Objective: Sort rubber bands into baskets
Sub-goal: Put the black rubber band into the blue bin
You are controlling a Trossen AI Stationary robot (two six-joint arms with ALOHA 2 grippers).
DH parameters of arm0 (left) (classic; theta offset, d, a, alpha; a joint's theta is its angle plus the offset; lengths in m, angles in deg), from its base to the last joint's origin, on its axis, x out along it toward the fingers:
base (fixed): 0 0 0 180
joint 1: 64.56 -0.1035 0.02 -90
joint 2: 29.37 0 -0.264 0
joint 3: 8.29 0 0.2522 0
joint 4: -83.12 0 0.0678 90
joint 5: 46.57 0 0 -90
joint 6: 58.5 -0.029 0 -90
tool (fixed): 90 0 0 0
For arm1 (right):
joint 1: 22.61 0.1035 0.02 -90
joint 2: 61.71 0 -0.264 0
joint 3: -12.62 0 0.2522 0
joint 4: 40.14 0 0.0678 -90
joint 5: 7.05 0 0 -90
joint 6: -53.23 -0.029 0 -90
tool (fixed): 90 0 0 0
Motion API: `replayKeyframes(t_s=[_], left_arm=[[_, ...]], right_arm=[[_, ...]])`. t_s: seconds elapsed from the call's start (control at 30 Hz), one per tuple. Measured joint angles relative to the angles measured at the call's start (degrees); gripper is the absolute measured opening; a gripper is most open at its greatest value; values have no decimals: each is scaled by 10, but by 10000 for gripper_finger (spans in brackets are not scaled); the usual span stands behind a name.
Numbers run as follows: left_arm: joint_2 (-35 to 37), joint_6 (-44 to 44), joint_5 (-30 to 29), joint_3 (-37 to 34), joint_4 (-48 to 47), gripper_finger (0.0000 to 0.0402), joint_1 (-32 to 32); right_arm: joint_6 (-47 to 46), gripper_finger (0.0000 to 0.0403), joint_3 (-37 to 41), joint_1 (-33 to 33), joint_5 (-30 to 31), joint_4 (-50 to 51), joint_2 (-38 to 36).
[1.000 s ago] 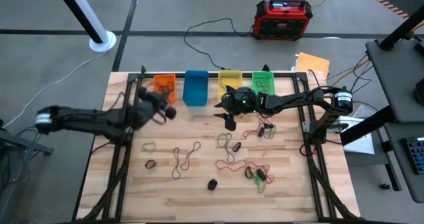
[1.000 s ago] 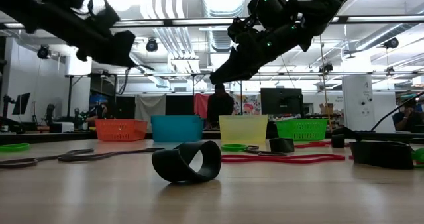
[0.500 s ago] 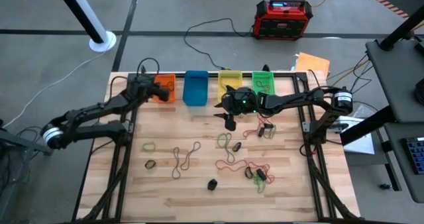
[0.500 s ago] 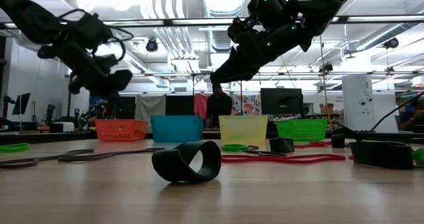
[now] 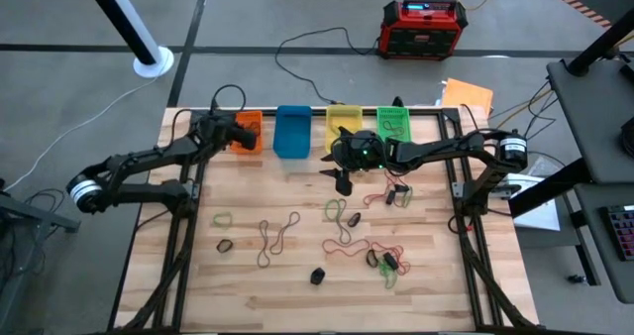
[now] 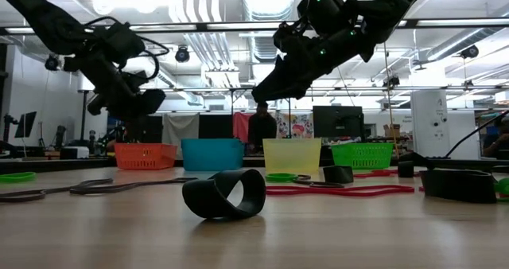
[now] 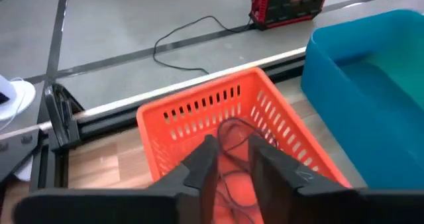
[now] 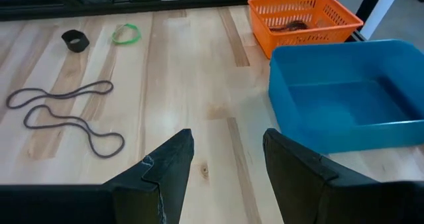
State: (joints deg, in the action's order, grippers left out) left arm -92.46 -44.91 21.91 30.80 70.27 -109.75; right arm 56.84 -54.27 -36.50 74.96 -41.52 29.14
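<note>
- orange basket (image 5: 247, 133) is seen at the far left of the basket row on the wooden desk (image 5: 297, 285); dark bands are lying inside it, seen in the left wrist view (image 7: 232, 177).
- left gripper (image 5: 238, 135) is held over the orange basket; fingers (image 7: 202, 164) are parted only a little, nothing is seen pinched between them.
- blue basket (image 5: 292, 132), yellow basket (image 5: 344, 125) and green basket (image 5: 393, 123) are lined up beside it along the far edge, close together.
- right gripper (image 5: 342, 181) is raised above the desk in front of the blue and yellow baskets; fingers (image 8: 165, 168) are partly open, nothing is held.
- rubber bands (image 5: 342, 216) are scattered over the middle of the desk: brown loops (image 5: 272, 236), a green one (image 5: 222, 218), red ones (image 5: 347, 246), black clumps (image 5: 317, 275).
- a black band (image 6: 224, 194) is seen standing curled nearest the low camera.
- a red-black box (image 5: 424, 28) is seen on the floor behind the desk.
</note>
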Motion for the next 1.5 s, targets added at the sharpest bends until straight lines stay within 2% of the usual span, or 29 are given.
replayKeyframes(t_s=[0.13, 0.27, 0.43, 0.53, 0.67, 0.87, 1.17, 1.33, 1.5], left_arm=[[1, 7, 3, 17, -24, 115, 7], [10, 8, 66, 18, -21, 136, 41], [18, -5, 74, 16, -19, 139, 132], [21, -32, 73, 17, -9, 139, 200], [21, -58, 60, 17, 42, 139, 295], [23, -96, -10, 26, 72, 139, 381], [23, -174, -13, 49, 72, 139, 413], [23, -176, -15, 50, 74, 139, 413], [22, -176, -15, 43, 87, 139, 412]], right_arm=[[-13, 178, 0, 0, 0, 0, 0], [-44, 178, 0, 0, 0, 25, 0], [-81, 178, 0, 6, -22, 119, 0], [-81, 178, 0, 30, -41, 174, 0], [-70, 178, 0, 71, -40, 196, -1], [-64, 178, 0, 107, 61, 200, 0], [-52, 178, 0, 105, 71, 204, 0], [-37, 178, 0, 110, 89, 193, 0], [-7, 178, 18, 111, 91, 136, 1]])
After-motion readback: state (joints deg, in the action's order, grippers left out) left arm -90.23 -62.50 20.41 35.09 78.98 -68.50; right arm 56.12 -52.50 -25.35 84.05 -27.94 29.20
